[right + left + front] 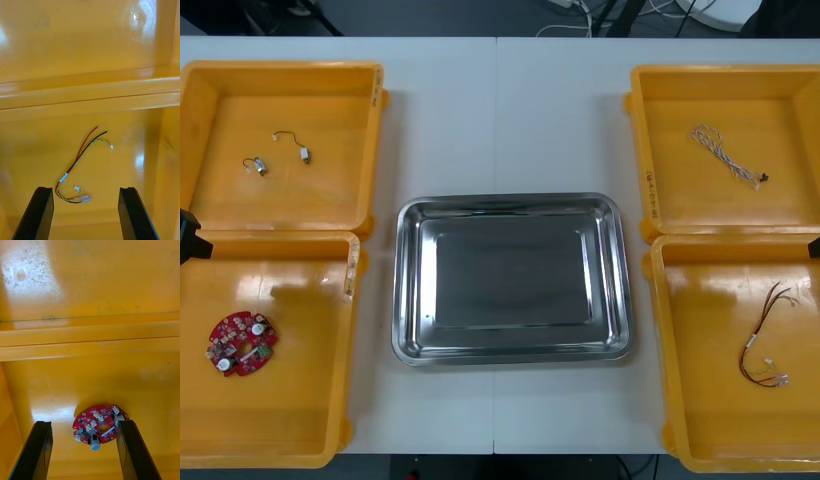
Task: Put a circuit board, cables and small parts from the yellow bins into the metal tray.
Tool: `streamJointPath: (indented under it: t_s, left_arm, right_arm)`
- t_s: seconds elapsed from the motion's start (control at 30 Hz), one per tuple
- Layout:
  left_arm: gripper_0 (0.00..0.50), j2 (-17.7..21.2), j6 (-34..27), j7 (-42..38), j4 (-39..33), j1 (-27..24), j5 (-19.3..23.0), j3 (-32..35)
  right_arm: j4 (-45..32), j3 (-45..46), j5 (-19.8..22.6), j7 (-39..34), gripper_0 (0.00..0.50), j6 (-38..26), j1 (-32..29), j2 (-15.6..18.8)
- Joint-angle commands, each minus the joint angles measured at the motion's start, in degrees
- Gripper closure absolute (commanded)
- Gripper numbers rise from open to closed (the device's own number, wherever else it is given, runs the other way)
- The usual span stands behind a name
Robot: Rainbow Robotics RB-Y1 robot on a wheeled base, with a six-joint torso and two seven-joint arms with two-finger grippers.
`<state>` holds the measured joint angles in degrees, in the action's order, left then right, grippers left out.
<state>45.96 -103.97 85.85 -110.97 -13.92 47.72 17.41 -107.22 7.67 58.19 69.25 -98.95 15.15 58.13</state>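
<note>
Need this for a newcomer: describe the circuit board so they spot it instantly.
From the central metal tray, go to the nearer yellow bin on the robot's left. The circuit board lies there, before the open left gripper: round and red, unlike the far bin's small metal parts.

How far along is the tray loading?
Nothing done: the metal tray holds nothing. In hand: left gripper open over the circuit board, right gripper open over the red and yellow cable. To do: those, plus twisted cable and small metal parts, all in bins.
</note>
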Motion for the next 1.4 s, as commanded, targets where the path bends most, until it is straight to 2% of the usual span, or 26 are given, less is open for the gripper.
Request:
streamJointPath:
  t_s: [0.03,1.4]
  left_arm:
    - [0.000,2.6,0.5,-5.3,-1.8,0.9,0.4,1.9]
    - [0.000,2.6,0.5,-5.3,-1.8,0.9,0.4,1.9]
  right_arm:
    - [-0.3,0.5,-0.1,2.6,0.000,-0.3,1.5,2.1]
    - [-0.3,0.5,-0.1,2.6,0.000,-0.3,1.5,2.1]
